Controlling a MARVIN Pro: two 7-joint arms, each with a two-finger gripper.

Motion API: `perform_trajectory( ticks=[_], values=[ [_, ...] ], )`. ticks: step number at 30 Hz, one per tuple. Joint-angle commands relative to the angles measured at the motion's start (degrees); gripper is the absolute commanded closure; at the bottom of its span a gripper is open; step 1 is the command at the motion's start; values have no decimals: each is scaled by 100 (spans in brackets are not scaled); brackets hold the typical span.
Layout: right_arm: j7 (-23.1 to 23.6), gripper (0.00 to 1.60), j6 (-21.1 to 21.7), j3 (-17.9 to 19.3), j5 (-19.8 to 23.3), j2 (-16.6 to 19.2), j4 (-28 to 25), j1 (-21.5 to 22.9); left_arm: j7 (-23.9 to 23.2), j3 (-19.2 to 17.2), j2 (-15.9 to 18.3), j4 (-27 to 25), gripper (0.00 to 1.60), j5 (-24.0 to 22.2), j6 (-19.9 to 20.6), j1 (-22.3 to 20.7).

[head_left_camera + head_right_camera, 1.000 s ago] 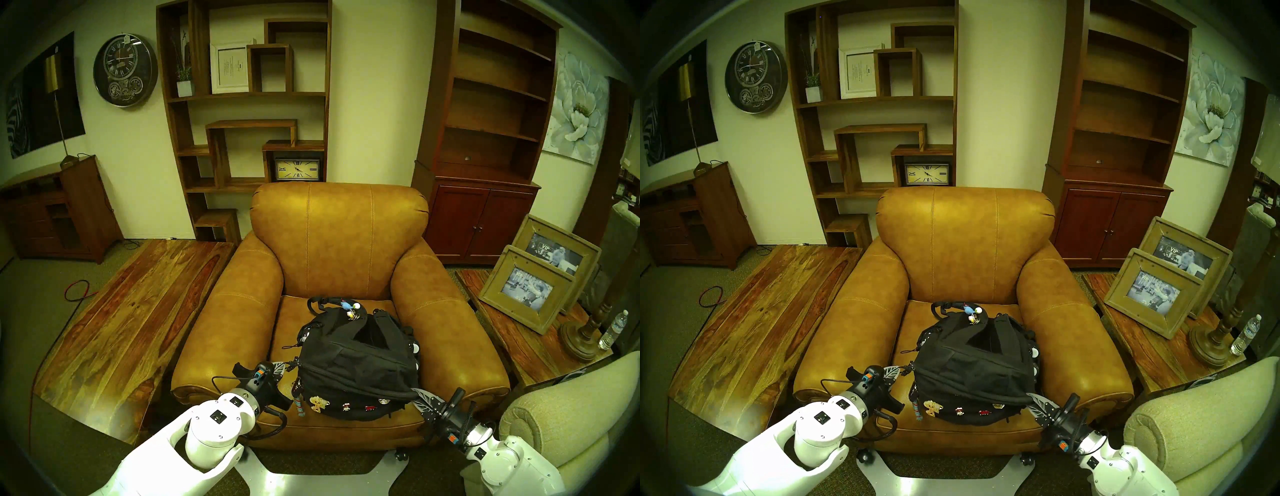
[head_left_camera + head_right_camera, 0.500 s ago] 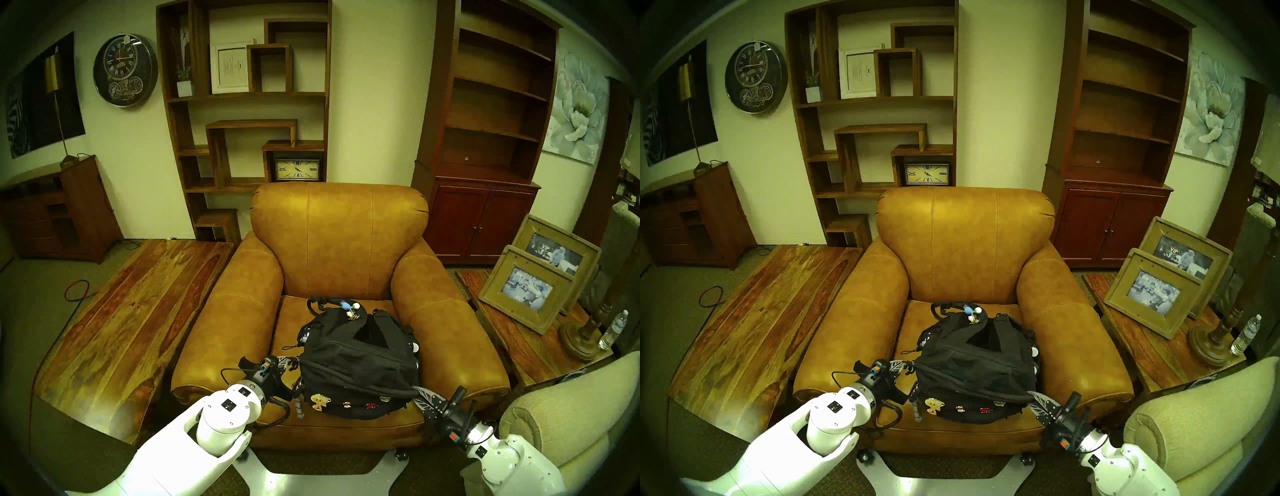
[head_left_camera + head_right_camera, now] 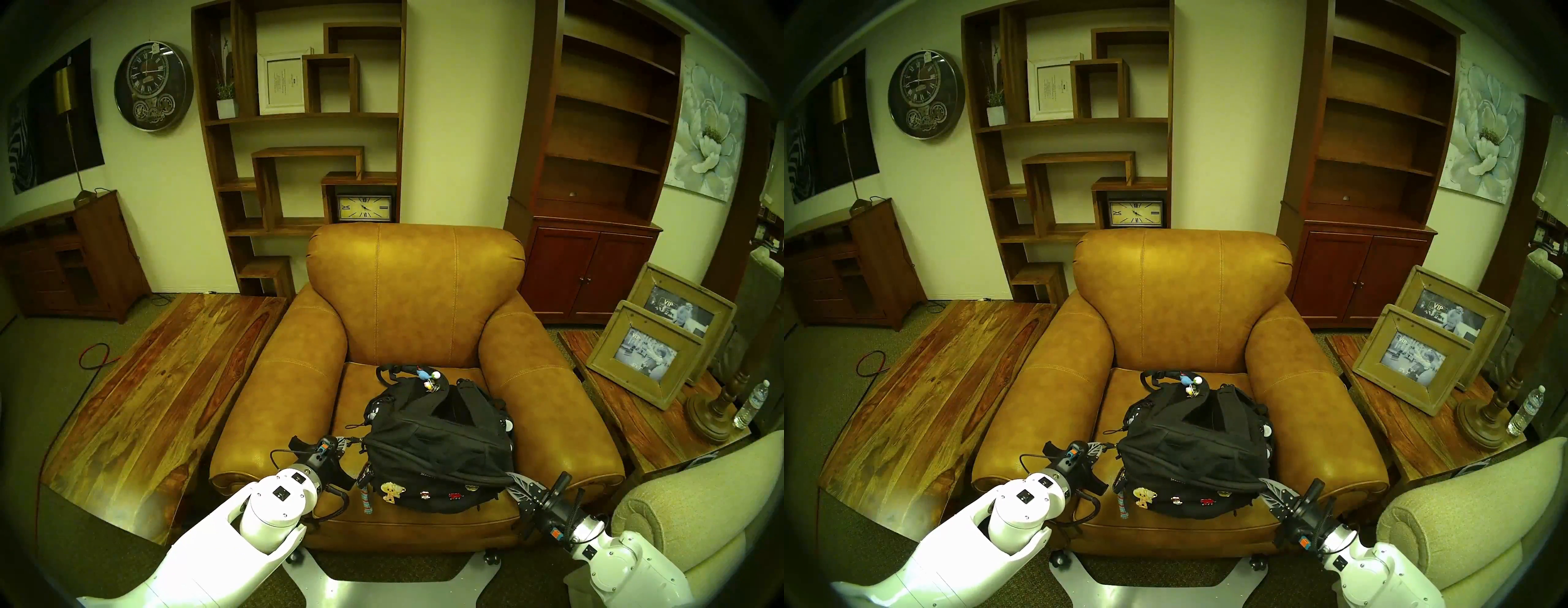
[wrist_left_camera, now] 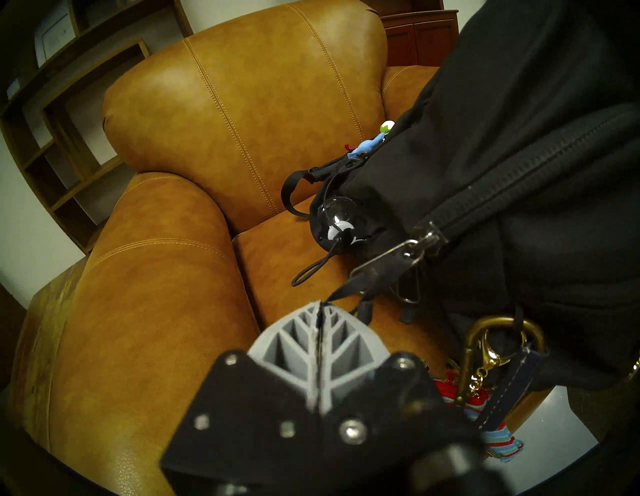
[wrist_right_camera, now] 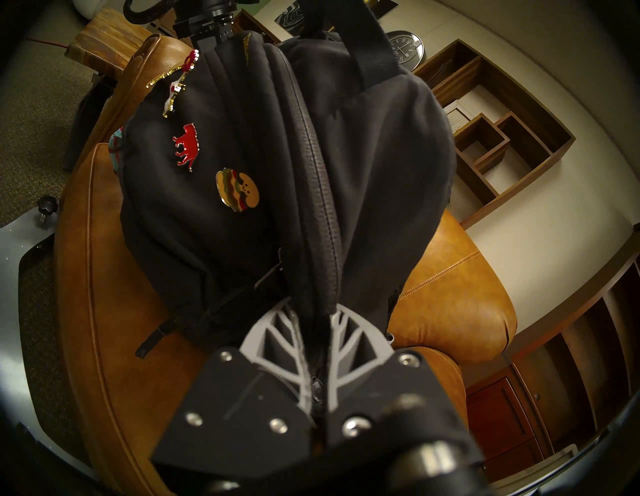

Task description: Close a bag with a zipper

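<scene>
The black backpack (image 3: pixel 437 450) lies on the seat of a tan leather armchair (image 3: pixel 415 297), with enamel pins (image 3: pixel 392 492) and a striped tassel (image 3: pixel 367 501) on its near side. My left gripper (image 3: pixel 348 443) is at the bag's left end, shut on the black pull tab (image 4: pixel 363 280) of the zipper's slider (image 4: pixel 427 232). The zipper (image 4: pixel 519 180) looks closed along its visible length. My right gripper (image 3: pixel 513 482) is shut on the bag's fabric at the right end of the zipper (image 5: pixel 322 194). The white lettering is barely visible.
The chair's arms (image 3: pixel 297 382) flank the bag closely. A wooden table (image 3: pixel 148 403) stands to the left. A side table at the right holds picture frames (image 3: pixel 645 356) and a water bottle (image 3: pixel 751 403). A beige sofa arm (image 3: pixel 700 509) is near my right arm.
My left arm has moved a little forward and down with the pull tab in its gripper. The right gripper and the bag have stayed almost still.
</scene>
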Motion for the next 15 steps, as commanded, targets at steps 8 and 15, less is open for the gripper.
perform_trajectory(
  ticks=[8,15],
  values=[
    [-137,160,69,328,137,85,18,44,74,22,-76,261,160,58,31,-122],
    [-98,160,58,339,168,87,-33,2,54,-91,101,-86,160,-25,-28,82]
  ],
)
